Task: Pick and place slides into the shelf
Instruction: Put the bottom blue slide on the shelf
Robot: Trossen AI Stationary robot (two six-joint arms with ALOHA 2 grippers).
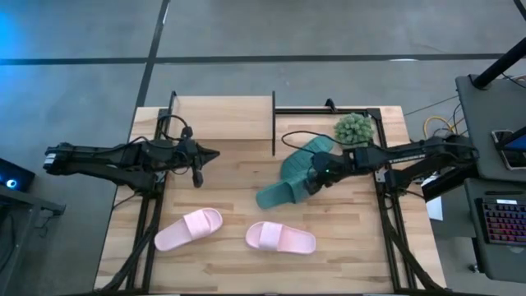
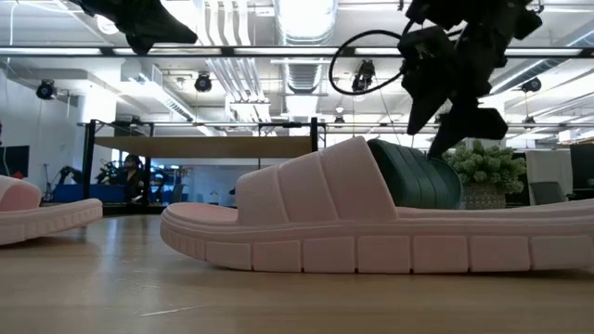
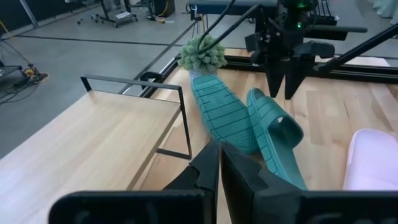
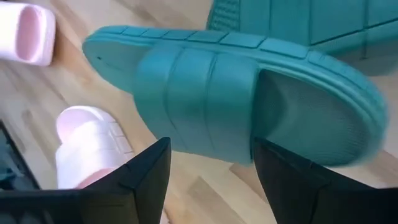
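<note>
Two teal slides lie mid-table, right of centre. One (image 3: pixel 217 115) lies sole up. The other (image 4: pixel 211 102) lies strap up, overlapping it. My right gripper (image 1: pixel 316 177) hangs open above the strap-up slide, slanting down, with a finger on either side of the strap and clear of it. Two pink slides (image 1: pixel 189 228) (image 1: pixel 281 238) lie flat near the table's front edge. The shelf (image 1: pixel 222 119) stands at the far edge, its wood top board bare. My left gripper (image 1: pixel 201 156) is shut and holds nothing, raised in front of the shelf.
A fuzzy green plant (image 1: pixel 353 129) stands in a pot at the far right, just behind the teal slides and beside my right arm. Black frame rails (image 1: pixel 152 214) run along the table's left and right sides. Bare wood lies between the pink slides and the shelf.
</note>
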